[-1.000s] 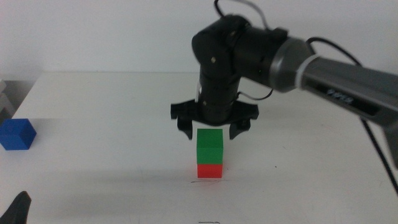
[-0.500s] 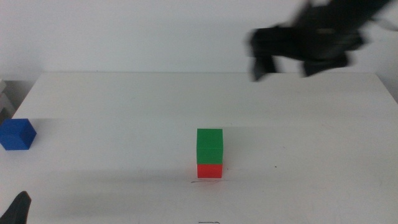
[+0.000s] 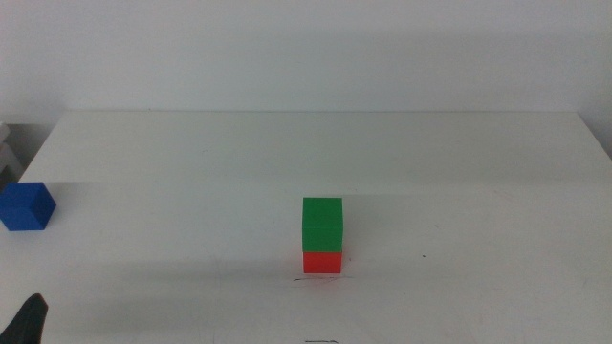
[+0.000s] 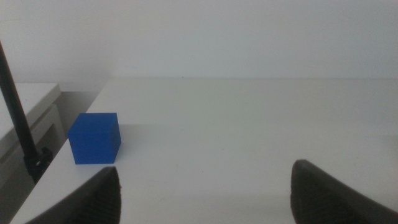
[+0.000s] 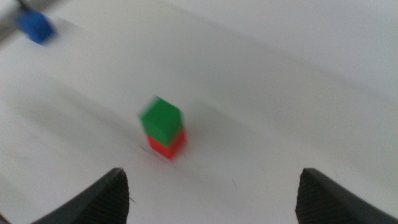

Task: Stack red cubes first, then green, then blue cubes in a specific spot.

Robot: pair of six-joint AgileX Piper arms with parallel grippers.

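The green cube (image 3: 322, 225) sits on top of the red cube (image 3: 322, 261) near the table's front middle. The blue cube (image 3: 26, 205) lies alone at the table's left edge. My left gripper (image 4: 205, 193) is open and empty, waiting low at the front left with the blue cube (image 4: 94, 138) ahead of it; only a dark tip of it (image 3: 29, 320) shows in the middle view. My right gripper (image 5: 211, 196) is open and empty, out of the middle view, high and well back from the green cube (image 5: 161, 119) on the red cube (image 5: 166, 144).
A thin dark mark (image 3: 320, 279) lies on the white table (image 3: 459, 191) just in front of the stack. A dark rod (image 4: 18, 118) and a pale ledge stand past the table's left edge.
My right gripper stood open just over the green cube, then rose and pulled away to the right, out of the middle view. The stack and blue cube have not moved.
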